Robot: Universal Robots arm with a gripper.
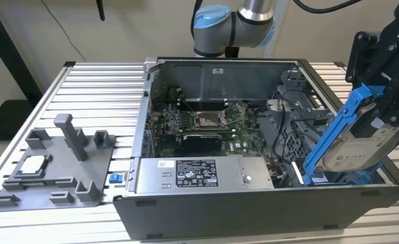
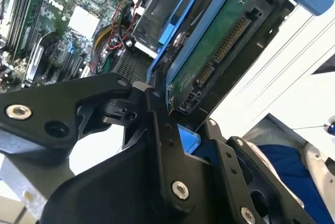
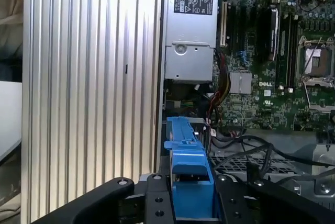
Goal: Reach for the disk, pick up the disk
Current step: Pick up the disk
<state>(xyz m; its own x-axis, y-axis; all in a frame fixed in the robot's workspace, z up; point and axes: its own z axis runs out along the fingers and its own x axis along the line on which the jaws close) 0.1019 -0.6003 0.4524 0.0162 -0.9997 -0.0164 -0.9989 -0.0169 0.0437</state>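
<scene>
Blue-bracketed hard drive [image 1: 360,147] tilts up out of the open computer case [image 1: 254,213] near the table's corner — the gripper [image 1: 382,109] is clamped on it. Pick-up underway; lifting clear needs care around cables [image 3: 246,148].

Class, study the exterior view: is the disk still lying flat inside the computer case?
No: the disk stands tilted, lifted above the case corner, clamped in the gripper.

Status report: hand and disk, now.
Hand shut on disk. Disk tilted, upper end raised above the case, lower end still at the bay. Cables close beside it inside the case.
</scene>
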